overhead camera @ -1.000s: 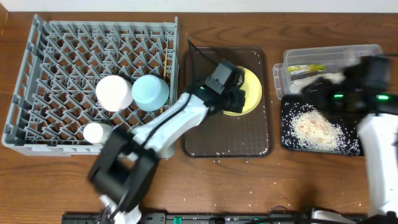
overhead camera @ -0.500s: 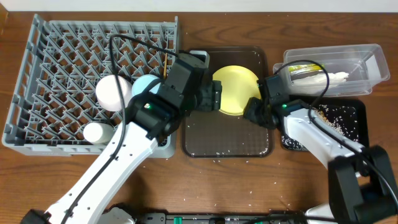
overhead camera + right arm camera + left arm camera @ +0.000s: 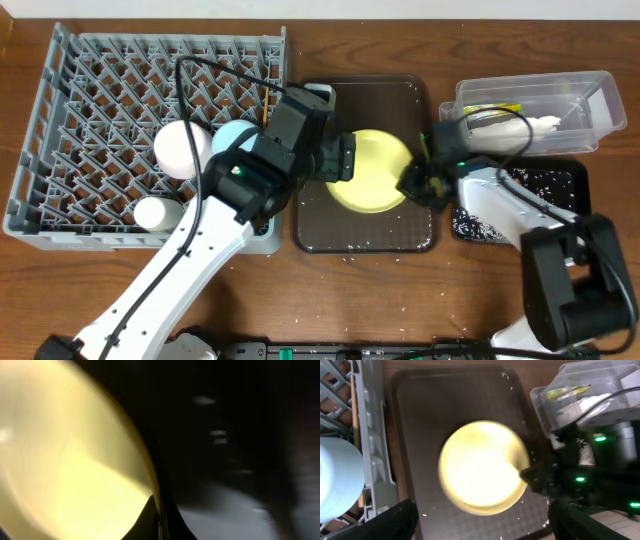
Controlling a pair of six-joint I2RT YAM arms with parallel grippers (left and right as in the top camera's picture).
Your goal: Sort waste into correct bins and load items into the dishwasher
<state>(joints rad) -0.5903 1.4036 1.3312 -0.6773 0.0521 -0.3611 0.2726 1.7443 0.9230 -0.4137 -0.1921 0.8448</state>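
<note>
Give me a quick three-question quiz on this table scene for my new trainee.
1. True or false: the yellow plate already stands in the grey rack.
2. Which fingers meet the plate's right rim? A) the left fingers B) the right fingers
3. Fill in: the white napkin lies in the ____.
Key: 1 false, it is over the brown tray; 2 B; 3 clear tub.

Right gripper (image 3: 413,184) is clamping onto the plate (image 3: 368,172) at its right rim, and the plate is sliding toward the tray's (image 3: 330,235) near edge.
</note>
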